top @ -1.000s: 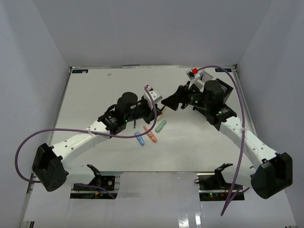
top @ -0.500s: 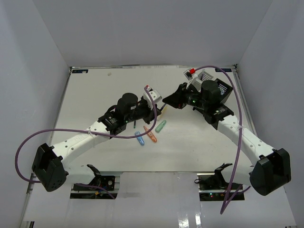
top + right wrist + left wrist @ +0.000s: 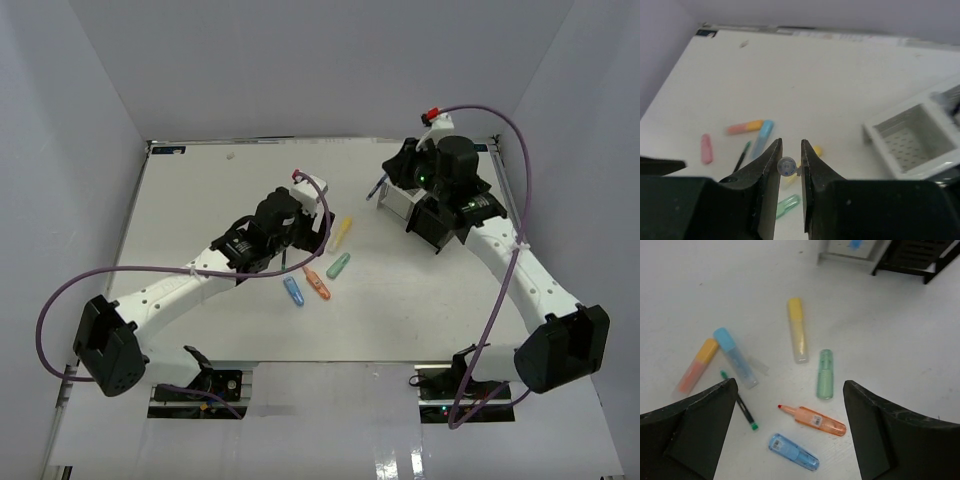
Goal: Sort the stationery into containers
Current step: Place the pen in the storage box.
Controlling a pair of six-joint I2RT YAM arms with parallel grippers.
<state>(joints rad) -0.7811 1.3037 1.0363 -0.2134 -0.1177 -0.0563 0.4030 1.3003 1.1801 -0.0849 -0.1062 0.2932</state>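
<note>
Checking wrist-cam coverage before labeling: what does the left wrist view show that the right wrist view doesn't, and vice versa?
Left wrist only: an uncapped orange marker and a short blue marker, both between the fingers of the open left gripper.
Right wrist only: a pink marker, and the blue pen, seen end-on, pinched in the right gripper.
Both: the yellow marker, green marker, long blue marker, capped orange marker, green-tipped pen and white box.
</note>
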